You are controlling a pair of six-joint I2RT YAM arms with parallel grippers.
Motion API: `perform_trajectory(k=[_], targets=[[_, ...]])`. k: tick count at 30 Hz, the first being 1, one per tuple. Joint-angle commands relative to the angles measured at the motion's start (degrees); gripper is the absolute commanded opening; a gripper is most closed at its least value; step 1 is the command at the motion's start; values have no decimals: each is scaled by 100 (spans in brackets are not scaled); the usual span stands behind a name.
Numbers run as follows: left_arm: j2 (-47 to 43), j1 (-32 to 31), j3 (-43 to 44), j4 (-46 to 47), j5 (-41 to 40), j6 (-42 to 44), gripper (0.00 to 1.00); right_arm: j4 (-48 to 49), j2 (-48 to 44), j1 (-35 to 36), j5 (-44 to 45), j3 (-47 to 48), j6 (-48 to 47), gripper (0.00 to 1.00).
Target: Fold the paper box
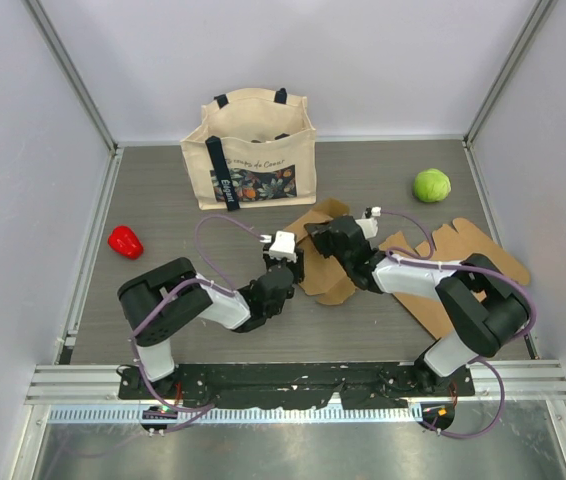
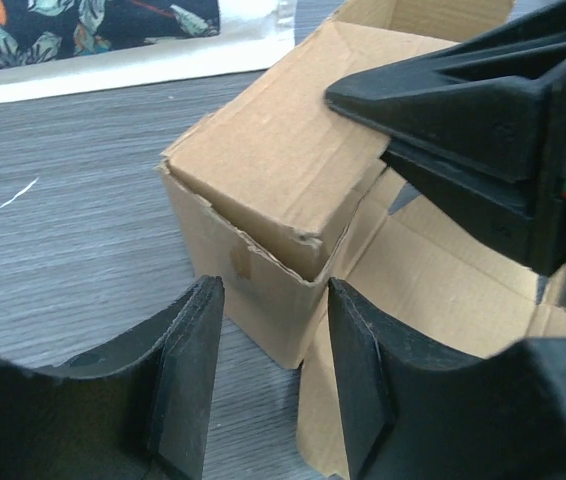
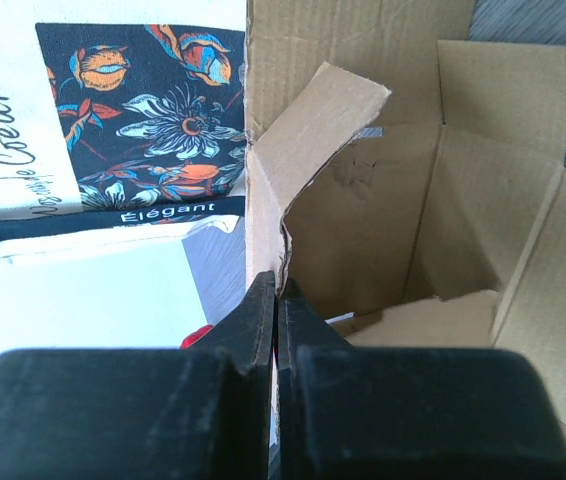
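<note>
The brown cardboard box [image 1: 331,272] lies partly formed at mid-table, its flaps spread. In the left wrist view the box [image 2: 263,170] has one flap folded over its top, and a torn corner points at my left gripper [image 2: 268,300], which is open and empty with the corner just beyond its fingertips. My left gripper [image 1: 288,262] sits at the box's left side. My right gripper [image 1: 318,235] is shut on the upper edge of a box wall [image 3: 263,215], with the jaws [image 3: 276,285] pinching the cardboard. The box's open inside [image 3: 393,220] shows behind them.
A cream tote bag [image 1: 253,150] with a floral print stands behind the box. A red pepper [image 1: 125,241] lies at the left and a green ball [image 1: 431,185] at the back right. A second flat cardboard sheet [image 1: 468,262] lies under the right arm.
</note>
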Motion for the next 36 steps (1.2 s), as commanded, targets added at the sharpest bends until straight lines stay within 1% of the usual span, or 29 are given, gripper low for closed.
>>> perform_trajectory(k=[1,10,13,15,19,20,22,24,28,32,33,35,36], targets=[[134,-67,110,212,-717,167,49,-441,-46,76,187,-366,-130,1],[442,-147,364,476,-1025,448,46,-352,7,85,143,-402,-112,1],[512,-147,487,476,-1121,492,52,-405,-2,85,160,-375,-51,1],[582,-155,567,424,-1209,509,53,-440,-2,103,178,-366,11,1],[767,-182,979,108,-1613,510,47,-458,33,120,143,-375,204,1],[811,-182,1041,-6,-1823,501,47,-458,50,147,117,-375,230,1],[960,-208,1243,-86,-1982,501,45,-467,68,173,116,-366,309,1],[1057,-208,1427,-261,-2298,440,43,-624,59,234,204,-331,371,1],[1224,-208,1481,-26,-2510,614,38,-458,112,217,116,-463,468,1],[1417,-173,1437,352,-2721,852,35,-756,165,235,2,-323,336,1],[1435,-164,1394,466,-2721,965,33,-809,174,269,-15,-296,319,1],[1497,-164,1393,547,-2730,1028,17,-932,147,314,2,-235,178,1],[1497,-164,1454,485,-2748,1072,2,-1150,147,331,37,-130,108,1]])
